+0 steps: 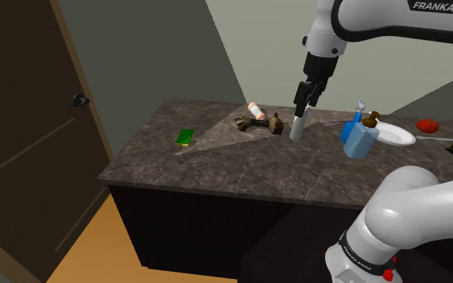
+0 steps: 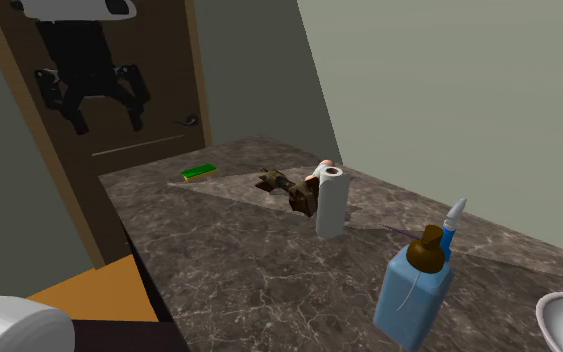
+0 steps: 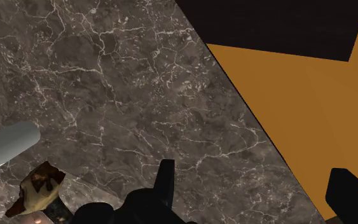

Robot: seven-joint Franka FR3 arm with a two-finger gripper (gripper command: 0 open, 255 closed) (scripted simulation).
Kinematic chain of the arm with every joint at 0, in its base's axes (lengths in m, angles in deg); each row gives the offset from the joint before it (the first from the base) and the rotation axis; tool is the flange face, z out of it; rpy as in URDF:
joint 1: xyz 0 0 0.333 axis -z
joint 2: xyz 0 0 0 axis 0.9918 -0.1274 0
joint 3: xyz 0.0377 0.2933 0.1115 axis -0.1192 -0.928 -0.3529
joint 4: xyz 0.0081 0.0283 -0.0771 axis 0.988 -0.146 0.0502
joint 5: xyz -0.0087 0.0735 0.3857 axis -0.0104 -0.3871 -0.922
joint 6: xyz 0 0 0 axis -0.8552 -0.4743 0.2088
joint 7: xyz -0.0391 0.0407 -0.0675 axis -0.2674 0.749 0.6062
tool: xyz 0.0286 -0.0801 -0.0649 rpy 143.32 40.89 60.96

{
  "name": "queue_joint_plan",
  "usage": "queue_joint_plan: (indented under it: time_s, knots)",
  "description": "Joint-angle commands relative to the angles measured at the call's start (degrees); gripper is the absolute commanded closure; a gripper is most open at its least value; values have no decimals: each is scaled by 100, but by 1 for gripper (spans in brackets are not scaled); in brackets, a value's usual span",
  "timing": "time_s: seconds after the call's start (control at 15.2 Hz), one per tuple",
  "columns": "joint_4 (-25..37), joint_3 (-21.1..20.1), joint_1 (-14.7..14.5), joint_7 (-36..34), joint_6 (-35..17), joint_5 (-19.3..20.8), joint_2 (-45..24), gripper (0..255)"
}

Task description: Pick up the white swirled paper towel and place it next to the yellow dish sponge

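Gripper (image 1: pixel 303 107) hangs jaws-wide above and slightly off the upright paper towel roll (image 1: pixel 296 127), probably lining up a grab, green sponge (image 1: pixel 185 137) well away.

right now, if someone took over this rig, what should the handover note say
End effector: open, holding nothing, above the counter.
Towel: upright on the counter beside a brown figure, off to the side of the end effector, not gripped.
Sponge: flat on the counter, well apart from the towel.
Done: nothing so far.
Left: line up over the towel, grasp it, carry it across, set it next to the sponge.
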Motion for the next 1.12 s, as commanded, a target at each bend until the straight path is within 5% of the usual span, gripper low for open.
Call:
queue_joint_plan:
  time_s: [0.0,1.06]
  knots:
    - [0,0,0,0,0,0,0,0]
    - [394,1962,260,2375,-1743,807,-1854,0]
